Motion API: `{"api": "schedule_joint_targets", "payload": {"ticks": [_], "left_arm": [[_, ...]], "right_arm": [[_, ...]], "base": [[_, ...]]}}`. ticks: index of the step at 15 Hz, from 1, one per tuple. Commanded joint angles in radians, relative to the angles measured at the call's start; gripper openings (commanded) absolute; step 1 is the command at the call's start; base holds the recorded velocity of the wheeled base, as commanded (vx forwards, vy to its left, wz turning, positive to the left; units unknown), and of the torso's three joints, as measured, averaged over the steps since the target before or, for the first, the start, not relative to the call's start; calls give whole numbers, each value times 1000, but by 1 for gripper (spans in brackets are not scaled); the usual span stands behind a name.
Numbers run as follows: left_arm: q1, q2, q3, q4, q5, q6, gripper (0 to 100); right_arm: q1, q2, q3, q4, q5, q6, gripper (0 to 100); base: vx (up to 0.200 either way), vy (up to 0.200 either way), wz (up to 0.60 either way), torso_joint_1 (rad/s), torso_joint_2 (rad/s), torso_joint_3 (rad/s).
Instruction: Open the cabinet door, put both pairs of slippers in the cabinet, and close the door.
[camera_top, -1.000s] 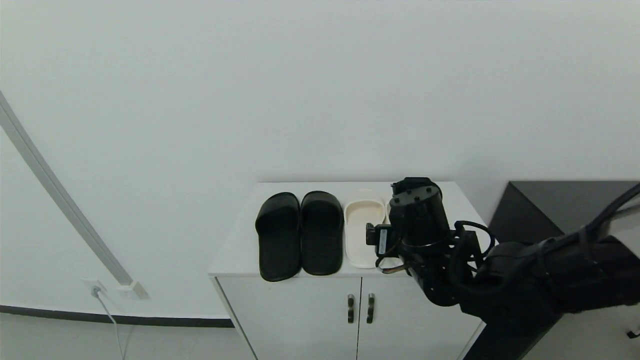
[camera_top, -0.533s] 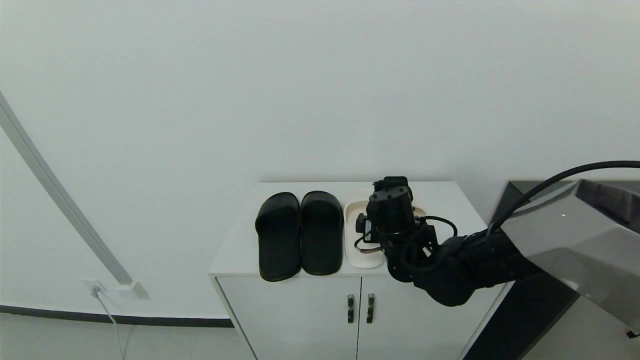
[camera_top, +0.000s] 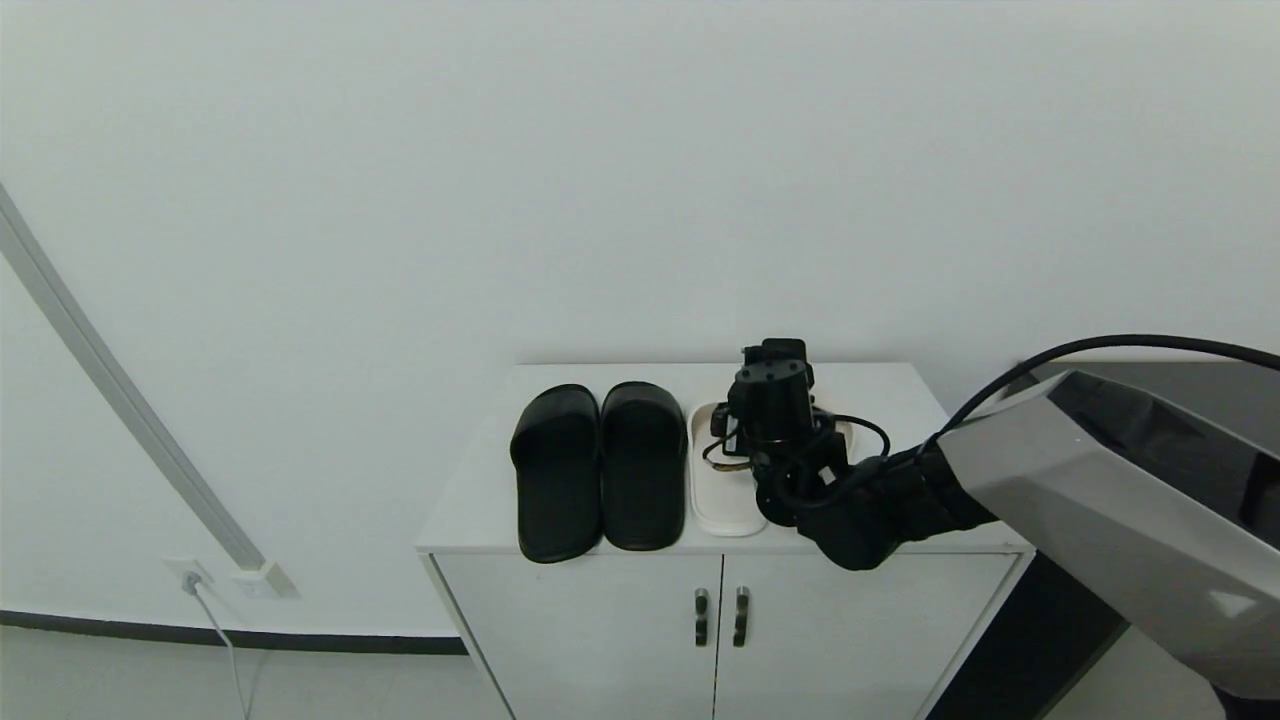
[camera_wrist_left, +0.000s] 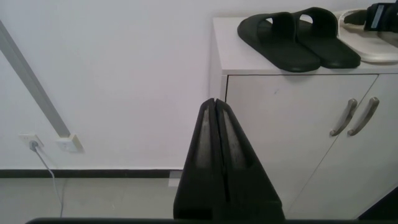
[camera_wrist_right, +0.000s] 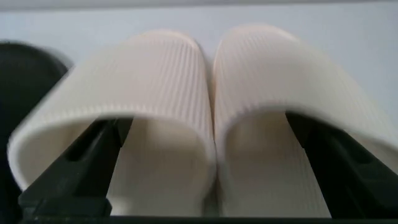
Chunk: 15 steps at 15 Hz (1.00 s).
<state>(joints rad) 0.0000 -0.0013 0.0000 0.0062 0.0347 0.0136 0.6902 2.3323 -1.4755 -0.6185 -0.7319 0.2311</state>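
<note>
The white two-door cabinet (camera_top: 590, 640) has both doors shut, so the first step, opening a door, is not yet done. Both pairs sit side by side on its top: the black rubber slide slippers (camera_top: 640, 470) toward the left, the cream ribbed slide slippers (camera_top: 722, 495) toward the right, none stowed. The right gripper (camera_top: 772, 372) is over the cream pair. In its wrist view the fingers (camera_wrist_right: 74, 162) are spread wide, one reaching under each strap, clamped on nothing. The left gripper (camera_wrist_left: 215, 124) is held back from the cabinet, pointing nearly level, fingers pressed together and empty. The paired metal door handles (camera_top: 741, 615) are untouched. Almost everything remains, I judge – door, both pairs, closing.
</note>
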Motion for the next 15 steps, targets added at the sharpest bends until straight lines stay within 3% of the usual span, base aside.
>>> {"api": "schedule_joint_targets", "payload": {"ticks": [1, 5, 6, 15], "left_arm": [[0, 1, 0, 0, 1, 0, 0], [0, 1, 0, 0, 1, 0, 0], [0, 1, 0, 0, 1, 0, 0], [0, 1, 0, 0, 1, -1, 0]], "right_arm": [[-14, 32, -46, 2, 3, -1, 100], [-18, 36, -51, 2, 17, -1, 100], [-18, 41, -54, 0, 17, -1, 0], [-14, -67, 9, 2, 14, -19, 0]], "base": [[0, 0, 0, 0, 0, 0], [0, 0, 0, 0, 0, 0], [0, 0, 0, 0, 0, 0], [0, 0, 0, 0, 0, 0]]}}
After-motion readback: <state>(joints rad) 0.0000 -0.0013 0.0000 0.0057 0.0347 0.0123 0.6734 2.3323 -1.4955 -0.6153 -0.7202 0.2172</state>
